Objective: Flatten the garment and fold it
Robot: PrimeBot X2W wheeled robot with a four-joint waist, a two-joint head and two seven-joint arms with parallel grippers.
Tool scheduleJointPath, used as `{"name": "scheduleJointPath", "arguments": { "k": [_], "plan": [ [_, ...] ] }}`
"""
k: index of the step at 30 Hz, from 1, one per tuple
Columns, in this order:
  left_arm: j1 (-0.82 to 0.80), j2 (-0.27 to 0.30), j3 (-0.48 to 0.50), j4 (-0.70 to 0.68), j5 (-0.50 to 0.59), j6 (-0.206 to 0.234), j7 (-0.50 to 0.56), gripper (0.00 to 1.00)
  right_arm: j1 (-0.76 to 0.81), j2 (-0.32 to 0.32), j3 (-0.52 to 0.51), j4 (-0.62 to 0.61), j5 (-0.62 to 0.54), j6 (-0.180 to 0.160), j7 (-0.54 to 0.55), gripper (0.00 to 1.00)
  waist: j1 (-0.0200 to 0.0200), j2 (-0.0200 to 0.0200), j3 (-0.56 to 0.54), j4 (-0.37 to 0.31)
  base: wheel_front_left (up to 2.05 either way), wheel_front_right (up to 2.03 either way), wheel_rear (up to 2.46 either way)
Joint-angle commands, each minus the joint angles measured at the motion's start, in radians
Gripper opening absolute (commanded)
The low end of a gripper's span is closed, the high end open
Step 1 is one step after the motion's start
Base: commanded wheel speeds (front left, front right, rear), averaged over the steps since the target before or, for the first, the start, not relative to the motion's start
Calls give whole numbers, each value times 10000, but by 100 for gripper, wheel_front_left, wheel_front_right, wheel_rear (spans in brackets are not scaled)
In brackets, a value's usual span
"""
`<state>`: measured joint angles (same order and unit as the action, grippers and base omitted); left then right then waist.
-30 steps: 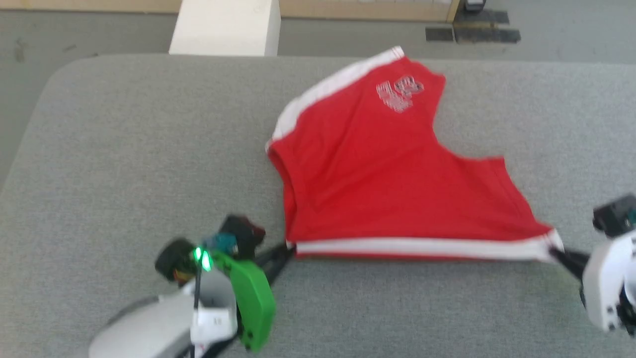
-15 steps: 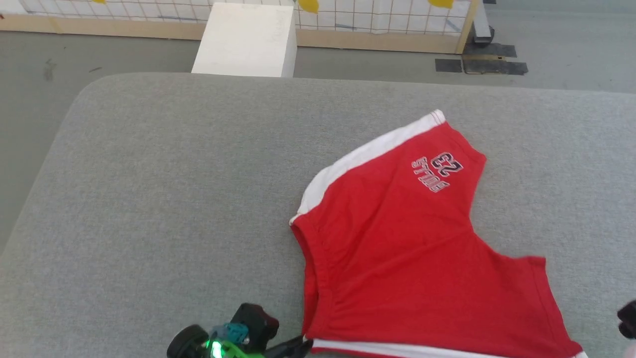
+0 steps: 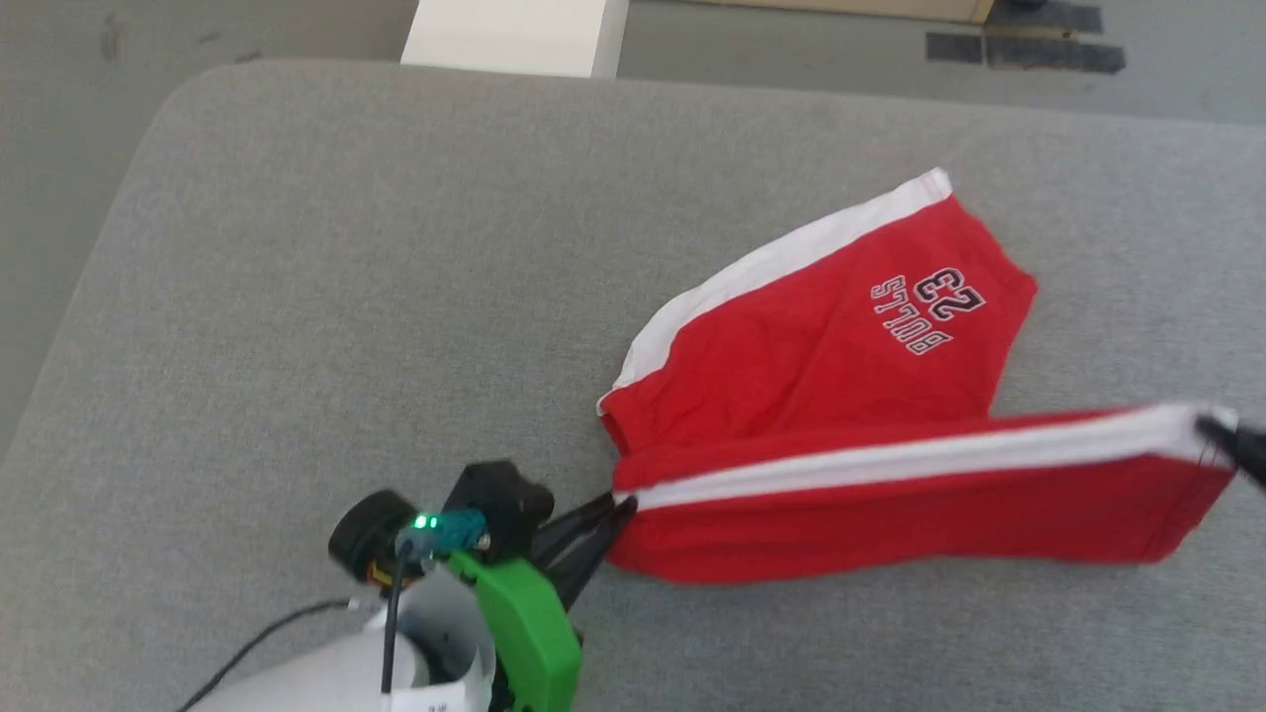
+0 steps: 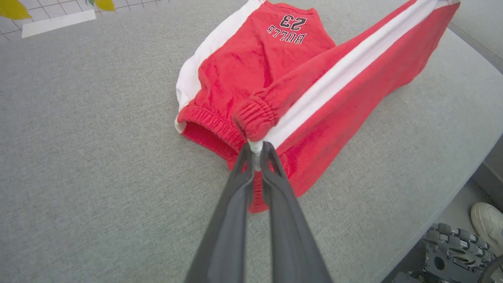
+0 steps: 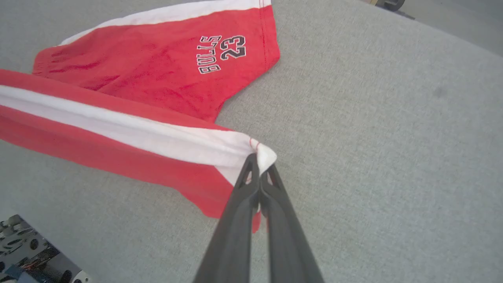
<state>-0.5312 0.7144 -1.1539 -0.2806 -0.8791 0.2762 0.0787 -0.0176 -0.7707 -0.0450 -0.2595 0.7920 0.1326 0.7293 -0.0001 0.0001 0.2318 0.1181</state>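
The red shorts (image 3: 841,346) lie on the grey padded table (image 3: 346,297), the far leg flat with "BULLS 23" facing up. The near leg is lifted off the surface, its white side stripe (image 3: 920,455) stretched taut between both grippers. My left gripper (image 3: 618,506) is shut on the waistband corner of the shorts (image 4: 255,118), at the stripe's left end. My right gripper (image 3: 1212,432) is shut on the hem corner of the shorts (image 5: 157,137) at the stripe's right end, at the head view's right edge. Red cloth hangs below the stripe toward the table.
A white box (image 3: 514,35) stands on the floor beyond the table's far edge, with dark patches of tape (image 3: 1024,44) to its right. A white shoe (image 4: 487,226) and part of the robot's base (image 4: 452,255) sit beside the table's near edge.
The camera has shifted between frames. Both grippers have raised the near striped edge off the table and carried it toward the far leg, so the near leg now stands up over the rest.
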Motion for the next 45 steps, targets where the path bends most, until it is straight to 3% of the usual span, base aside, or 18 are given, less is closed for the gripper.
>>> {"name": "scheduleJointPath", "arguments": {
  "k": [1, 11, 20, 32, 41, 42, 43, 44, 45],
  "plan": [
    [-276, -107, 94, -6, 162, -51, 16, 0, -555, -67, 99, 39, -159, -19, 55, 0, 1, -1, 615, 430, 0, 0, 0],
    [-1427, -765, 424, 276, 434, -407, -75, 0, -4563, -585, 2072, 1390, -1043, -19, 720, 0, 1, -1, 1916, 1419, 0, 0, 0],
    [-2382, -1635, 708, 1126, 413, -599, -71, 0, -7305, -961, 3840, 3368, -1895, -19, 793, 0, 1, -1, 2645, 2018, 0, 0, 0],
    [-3049, -2502, 680, 2365, 437, -982, -217, 0, -9301, -844, 5199, 5247, -2456, -19, 17, 0, 1, -1, 3361, 2197, 0, 0, 0],
    [-3058, -2717, 588, 2859, 499, -1114, -479, 0, -9913, -735, 6013, 6095, -2319, -19, -861, 0, 1, -1, 3378, 2172, 0, 0, 0],
    [-3047, -2720, 581, 2892, 488, -1120, -481, 0, -9919, -693, 6066, 6178, -2276, -19, -883, 5, 1, -1, 3358, 2156, 0, 0, 0],
    [-3031, -2726, 577, 2928, 456, -1127, -469, 16, -9935, -636, 6083, 6275, -2201, -19, -968, 100, 1, -1, 3328, 2136, 0, 0, 0],
    [-3019, -2731, 579, 2955, 442, -1118, -472, 36, -9940, -575, 6072, 6363, -2150, -19, -1068, 100, 1, -1, 3285, 2117, 0, 0, 0],
    [-2995, -2733, 583, 2992, 423, -1095, -475, 100, -9936, -519, 6107, 6439, -2128, -19, -1198, 100, 1, -1, 3212, 2084, 0, 0, 0]
  ]
}}
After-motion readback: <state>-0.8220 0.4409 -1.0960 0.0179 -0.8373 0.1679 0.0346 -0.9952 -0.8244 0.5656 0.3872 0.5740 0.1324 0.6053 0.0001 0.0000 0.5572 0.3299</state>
